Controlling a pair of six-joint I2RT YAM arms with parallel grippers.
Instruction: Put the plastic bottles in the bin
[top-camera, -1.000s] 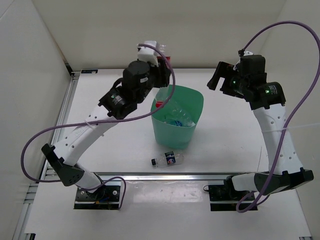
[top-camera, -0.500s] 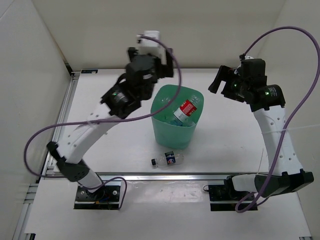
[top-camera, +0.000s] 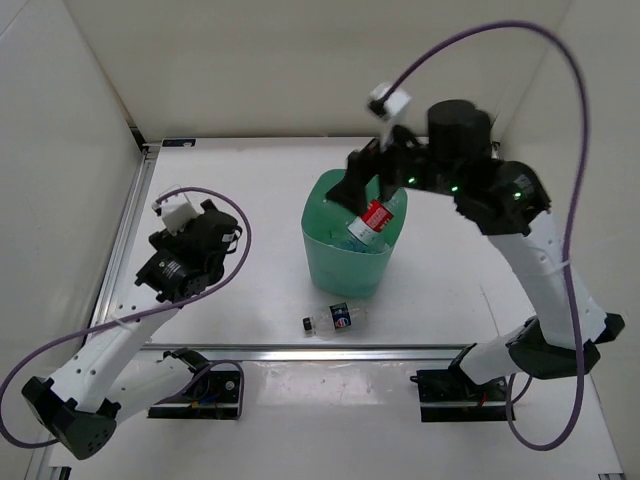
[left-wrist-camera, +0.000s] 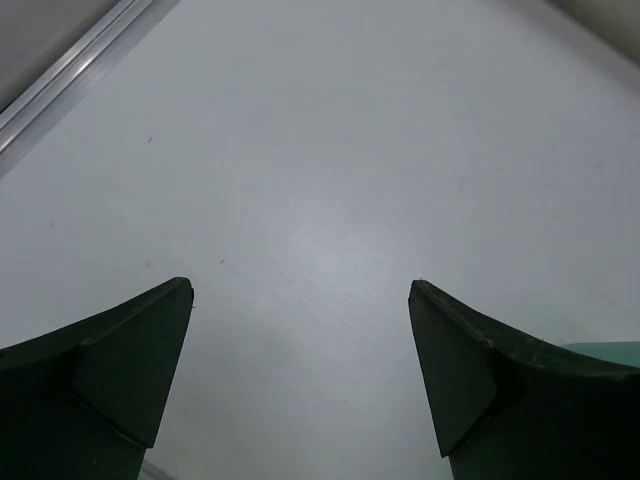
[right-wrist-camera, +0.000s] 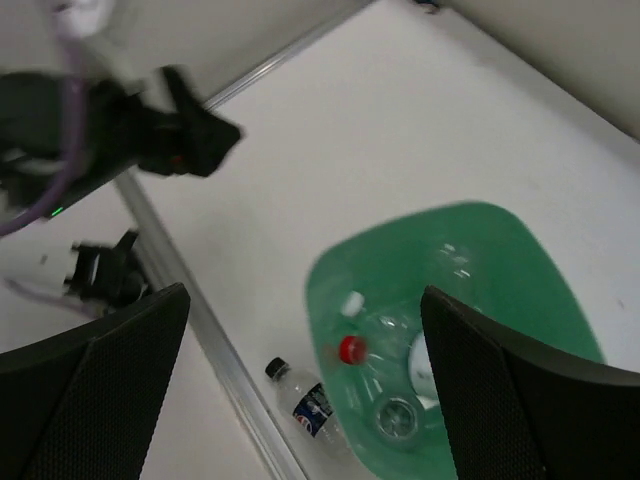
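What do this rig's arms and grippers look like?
The left arm and right arm: white links, black joints and bases. A purple cable loops along each; a white camera block sits on each wrist. The right shows green lights. The left gripper and right gripper: two dark wedge-shaped fingers each.

No legible txt; red-label bottle (top-camera: 372, 219) & blue-label bottle (top-camera: 337, 318) labels too small to read.
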